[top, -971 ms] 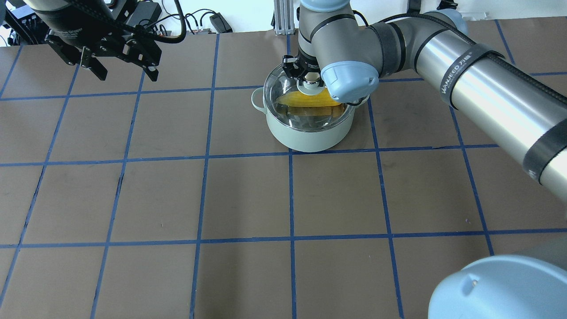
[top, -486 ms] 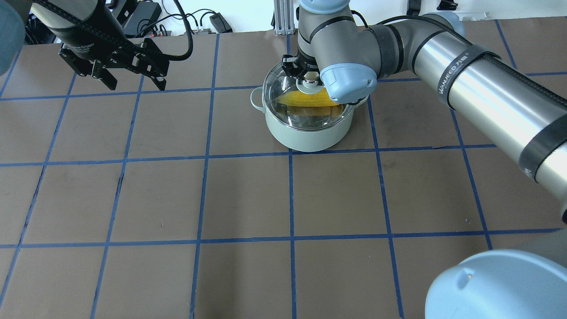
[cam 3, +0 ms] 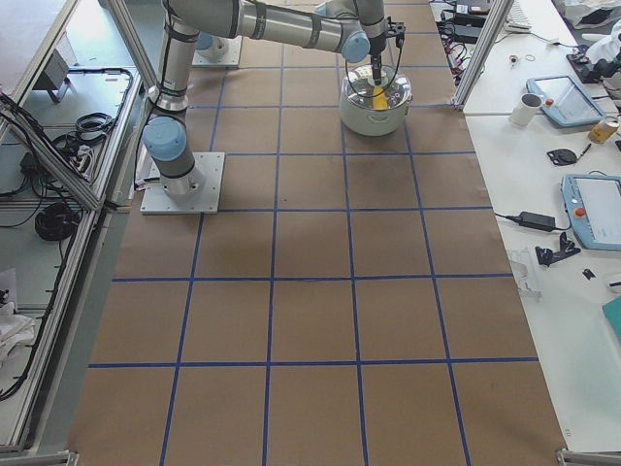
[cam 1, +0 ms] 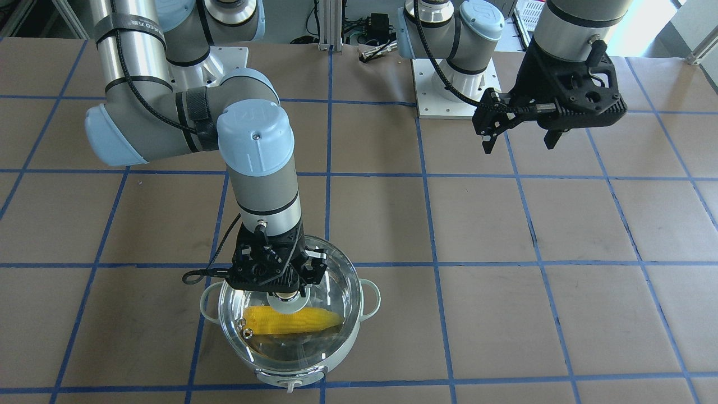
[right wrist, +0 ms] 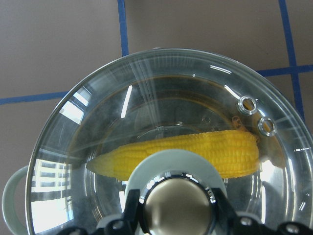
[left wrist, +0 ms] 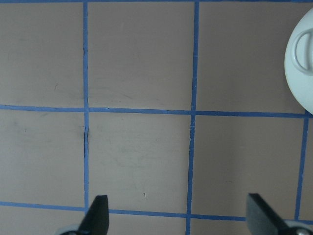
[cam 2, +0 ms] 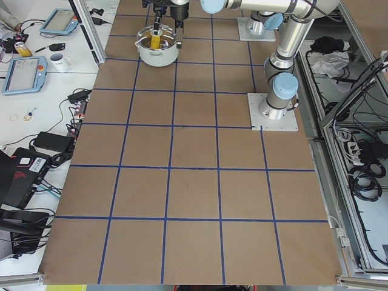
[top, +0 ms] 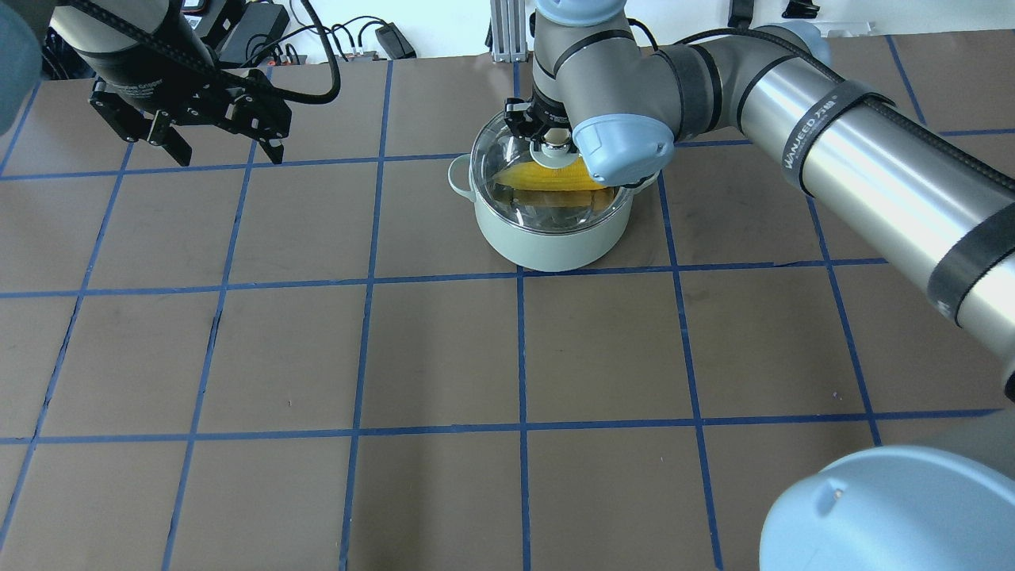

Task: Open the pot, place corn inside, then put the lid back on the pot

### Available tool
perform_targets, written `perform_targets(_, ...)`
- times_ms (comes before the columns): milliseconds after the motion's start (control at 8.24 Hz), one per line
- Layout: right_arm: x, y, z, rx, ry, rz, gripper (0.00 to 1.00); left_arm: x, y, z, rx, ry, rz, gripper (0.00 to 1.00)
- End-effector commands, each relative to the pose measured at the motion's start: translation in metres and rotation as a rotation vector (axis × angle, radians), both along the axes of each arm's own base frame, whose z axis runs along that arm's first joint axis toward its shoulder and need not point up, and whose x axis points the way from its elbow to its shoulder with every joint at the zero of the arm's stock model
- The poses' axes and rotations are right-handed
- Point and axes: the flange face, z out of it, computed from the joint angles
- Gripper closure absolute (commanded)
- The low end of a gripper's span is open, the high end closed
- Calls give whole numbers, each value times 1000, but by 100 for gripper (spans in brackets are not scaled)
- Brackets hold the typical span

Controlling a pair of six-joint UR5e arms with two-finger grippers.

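Note:
The pale mint-green pot (top: 547, 247) stands at the table's far centre. The yellow corn (top: 547, 178) lies inside it, seen through the clear glass lid (top: 555, 212), which sits on the pot's rim. My right gripper (top: 557, 141) is above the lid, its fingers closed on the shiny knob (right wrist: 178, 208). The right wrist view shows the corn (right wrist: 215, 152) under the glass lid (right wrist: 146, 88). From the front the right gripper (cam 1: 284, 292) is over the lid (cam 1: 334, 280) and the corn (cam 1: 291, 321). My left gripper (top: 226, 155) hangs open and empty far to the pot's left, but to its right seen from the front (cam 1: 519, 145).
The brown table with blue tape grid lines (top: 519, 349) stretches toward the near side. Cables and power bricks (top: 381, 36) lie past the far edge. The left wrist view shows the pot's handle (left wrist: 303, 46) at its right edge.
My left gripper has shifted slightly, first right and down, then back left, staying open. My right gripper and the lid have barely moved.

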Motion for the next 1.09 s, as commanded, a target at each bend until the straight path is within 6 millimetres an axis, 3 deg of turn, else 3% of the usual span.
perform_targets(0, 0, 0, -3, 7, 0, -5, 0, -3, 3, 0, 0, 6, 35, 0)
perform_targets(243, -1, 3, 8, -4, 0, 5, 0, -6, 3, 2, -7, 42, 83, 0)
perform_targets(364, -2, 8, 25, -23, -4, 11, 0, -7, 5, 4, -11, 46, 75, 0)
perform_targets(607, -15, 39, 88, -67, -9, 27, 0, -8, 6, 5, -12, 48, 69, 0)
perform_targets(971, -75, 107, 167, 65, 32, 1, 0, -8, 8, 8, -19, 47, 86, 0)
